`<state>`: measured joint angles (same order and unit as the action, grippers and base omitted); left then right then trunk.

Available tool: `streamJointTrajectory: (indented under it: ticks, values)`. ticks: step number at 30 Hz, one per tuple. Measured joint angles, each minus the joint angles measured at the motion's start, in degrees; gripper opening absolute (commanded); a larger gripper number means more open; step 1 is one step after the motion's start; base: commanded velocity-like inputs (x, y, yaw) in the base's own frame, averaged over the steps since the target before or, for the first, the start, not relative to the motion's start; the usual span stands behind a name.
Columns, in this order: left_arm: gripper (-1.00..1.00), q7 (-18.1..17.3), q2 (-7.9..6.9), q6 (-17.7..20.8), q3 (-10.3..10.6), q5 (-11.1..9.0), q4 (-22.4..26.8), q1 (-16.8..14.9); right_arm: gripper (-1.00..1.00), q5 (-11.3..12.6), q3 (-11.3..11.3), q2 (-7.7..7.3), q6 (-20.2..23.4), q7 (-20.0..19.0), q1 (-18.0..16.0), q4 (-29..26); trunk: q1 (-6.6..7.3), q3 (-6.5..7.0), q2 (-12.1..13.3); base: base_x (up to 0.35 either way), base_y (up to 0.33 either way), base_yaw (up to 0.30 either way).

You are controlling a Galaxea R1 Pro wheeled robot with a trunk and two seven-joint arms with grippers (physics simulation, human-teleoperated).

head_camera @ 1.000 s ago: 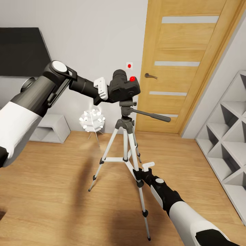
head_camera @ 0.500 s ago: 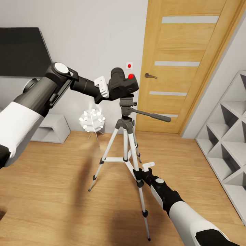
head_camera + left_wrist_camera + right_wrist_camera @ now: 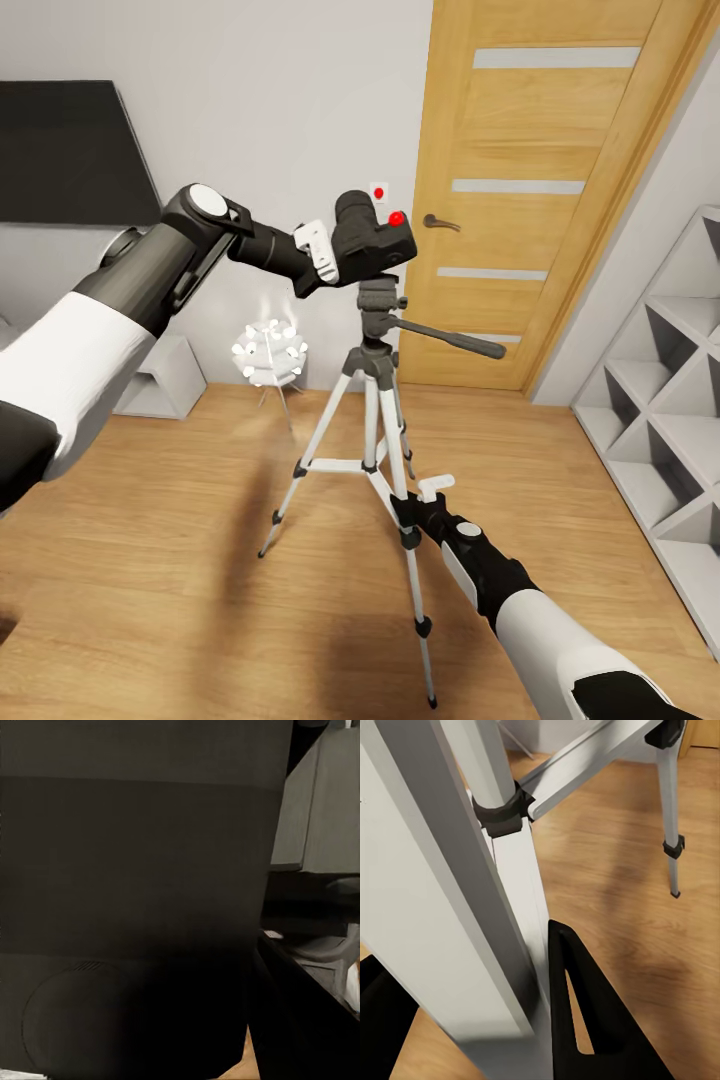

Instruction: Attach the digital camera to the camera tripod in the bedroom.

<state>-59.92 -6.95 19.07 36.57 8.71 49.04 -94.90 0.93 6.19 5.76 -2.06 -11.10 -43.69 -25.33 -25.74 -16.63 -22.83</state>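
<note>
The digital camera [image 3: 372,247] is held in the left end effector [image 3: 325,255], whose black fingers are closed on its left side. The camera is carried at the top of the camera tripod [image 3: 372,400], just above the dark grey head [image 3: 378,300]; whether the two touch cannot be told. In the left wrist view the camera body [image 3: 135,892] is seen very close as a dark surface.

The right end effector [image 3: 418,505] is closed around the near tripod leg [image 3: 412,570], low down by a black joint. In the right wrist view the silver leg [image 3: 472,907] is gripped beside a black finger [image 3: 585,1012].

The tripod stands on the wood plank floor [image 3: 150,560], with open floor to its left and on the near side. The long pan handle [image 3: 450,338] sticks out to the right, toward the oak door [image 3: 540,200]. White cube shelves [image 3: 665,400] line the right edge. A small white spiky lamp [image 3: 268,352] stands at the far wall, left of the tripod, lower than the black wall TV [image 3: 65,150] and to the right of it.

No brand or writing can be read; a red dot [image 3: 396,217] is seen on the camera top.
</note>
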Motion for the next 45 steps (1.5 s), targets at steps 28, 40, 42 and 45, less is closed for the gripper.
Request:
streamJointTrajectory:
  ticks: [28, 40, 42, 45]
  values:
    - [-1.0, -1.36, 0.13, -4.42, 1.38, 0.89, -1.91, -4.08, -1.0, -1.0, 0.56, 0.06, -0.07, 0.0, -0.03, -0.13, -0.01, 0.0, 0.01, 0.0, 0.0, 0.0]
    - [-1.0, -6.3, -0.18, -8.73, 1.41, 1.36, -0.75, -4.08, -1.0, -0.98, 0.57, 0.06, -0.07, 0.0, -0.03, -0.11, 0.0, 0.0, 0.01, 0.0, 0.0, 0.0]
    - [-1.0, -7.28, -0.19, -8.98, 1.3, 1.47, -0.28, -4.08, -1.0, -0.95, 0.58, 0.06, -0.07, 0.03, -0.03, -0.1, 0.0, 0.0, 0.01, 0.0, 0.0, 0.0]
    - [-1.0, -7.78, -0.16, -9.1, 1.34, 1.57, -0.12, -4.08, -1.0, -0.91, 0.6, 0.06, -0.07, 0.01, -0.03, -0.11, 0.0, 0.0, 0.01, 0.0, 0.0, 0.0]
